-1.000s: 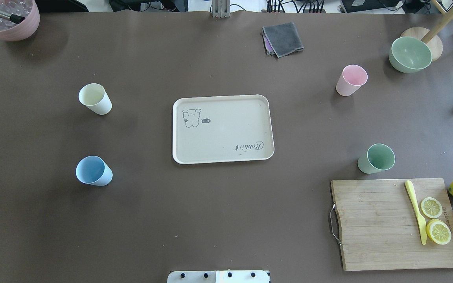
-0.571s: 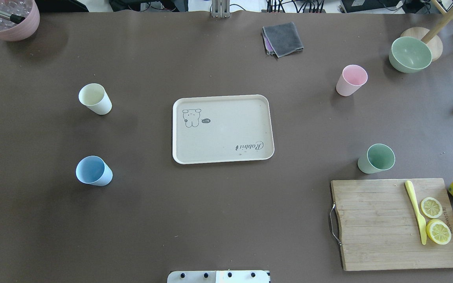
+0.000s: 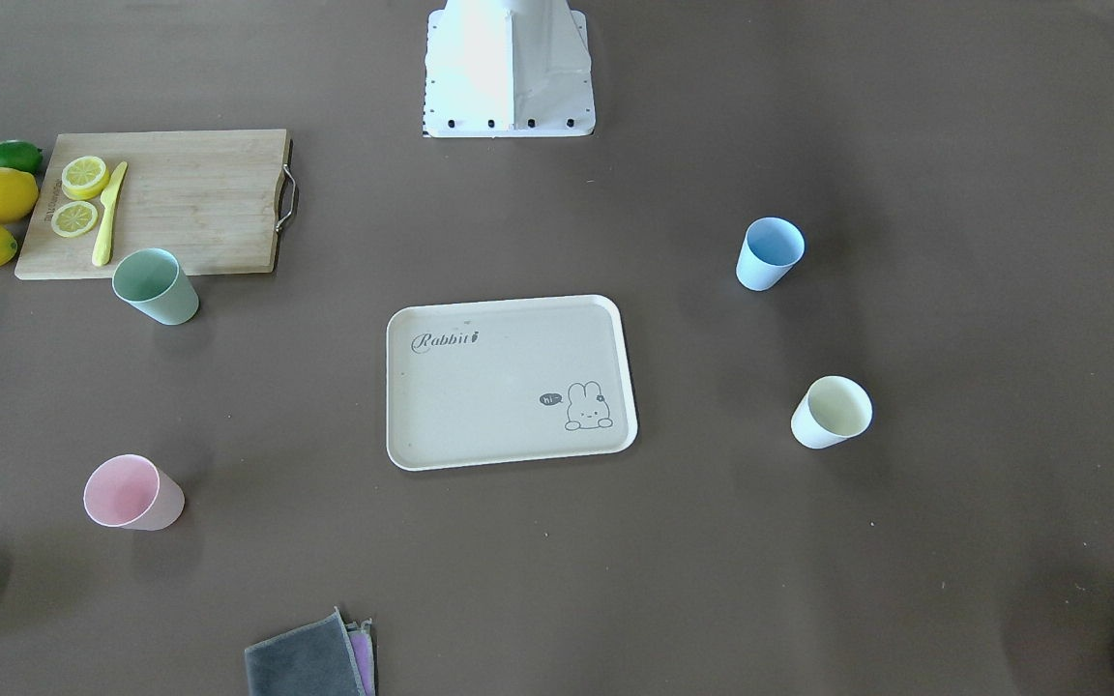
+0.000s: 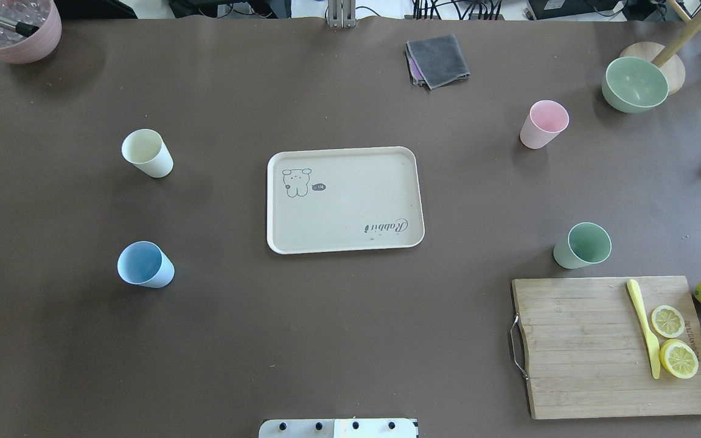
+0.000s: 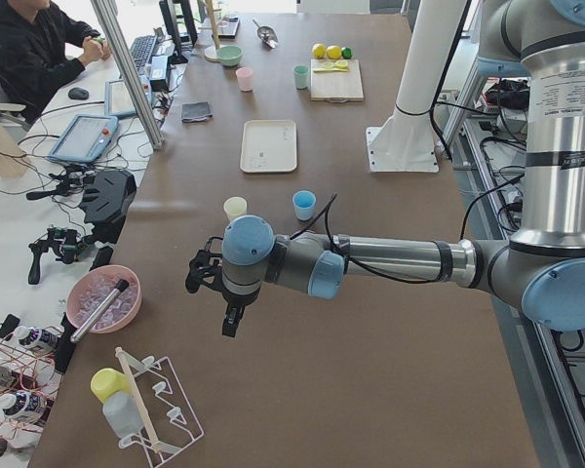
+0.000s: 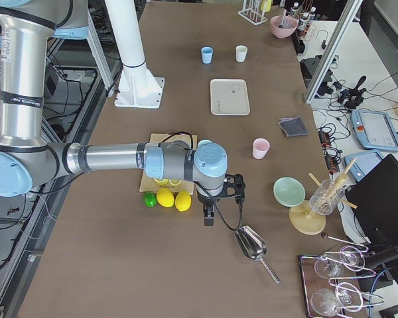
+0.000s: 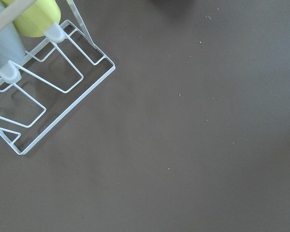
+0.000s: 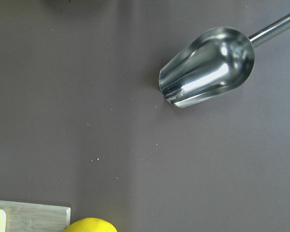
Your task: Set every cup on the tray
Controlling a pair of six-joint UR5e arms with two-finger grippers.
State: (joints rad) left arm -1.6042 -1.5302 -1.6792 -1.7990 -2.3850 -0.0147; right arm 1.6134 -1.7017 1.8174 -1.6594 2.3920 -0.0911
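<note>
You can't tell left jaws or right jaws state; four cups (image 4: pixel 143 264) off tray (image 4: pixel 350 207), apart from both

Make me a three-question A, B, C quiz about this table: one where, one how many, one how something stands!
1. Which cup is nearest the cutting board? A pink cup B mint green cup C blue cup
2. How many cups are on the tray? A none B two C four
3. How does the cream cup stand? A upright B on its side C upside down
Answers: 1 B, right beside the board; pink and blue are far off. 2 A, nothing is on it. 3 A, its mouth faces up.
</note>
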